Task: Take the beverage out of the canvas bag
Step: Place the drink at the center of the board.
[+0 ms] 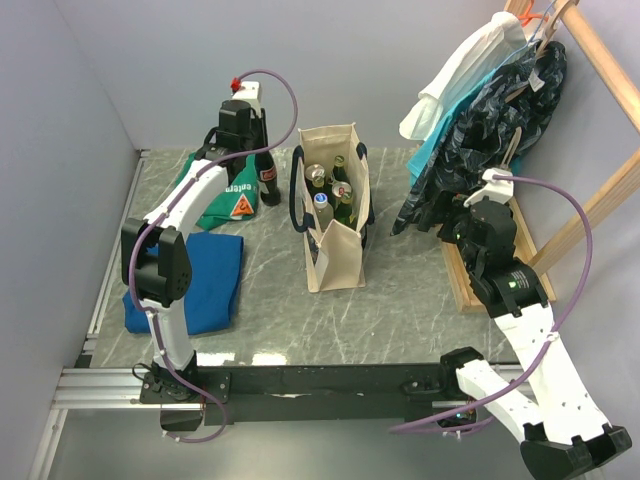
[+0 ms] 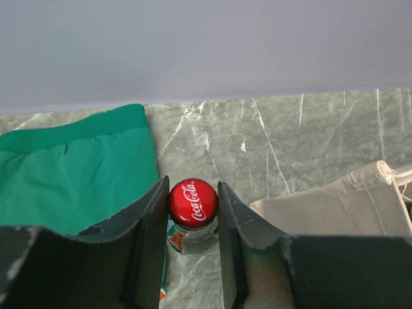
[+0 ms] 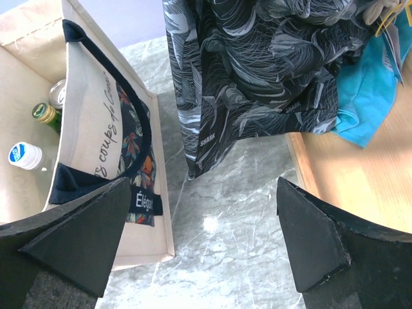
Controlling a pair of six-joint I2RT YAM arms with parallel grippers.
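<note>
Cream canvas bag [image 1: 335,255] upright, open, Coca-Cola bottle [image 2: 193,201] outside it

Two white-and-black arms on a black base rail [image 1: 320,383].
The left arm [image 1: 195,195] and right arm [image 1: 535,340] wear white shells with black joint housings. A purple cable [image 1: 285,90] loops off each wrist. The left gripper [image 2: 192,190] and right gripper [image 3: 203,193] have blocky, scuffed dark fingers [image 3: 309,238].

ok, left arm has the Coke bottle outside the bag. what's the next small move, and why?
Probably open the left pincer and let go. Its fingers grip the cola bottle at the neck, by the red cap. The bottle stands upright outside the canvas bag, beside the green cloth, with its base apparently down on the table. Contact with the table isn't certain from these views.
</note>
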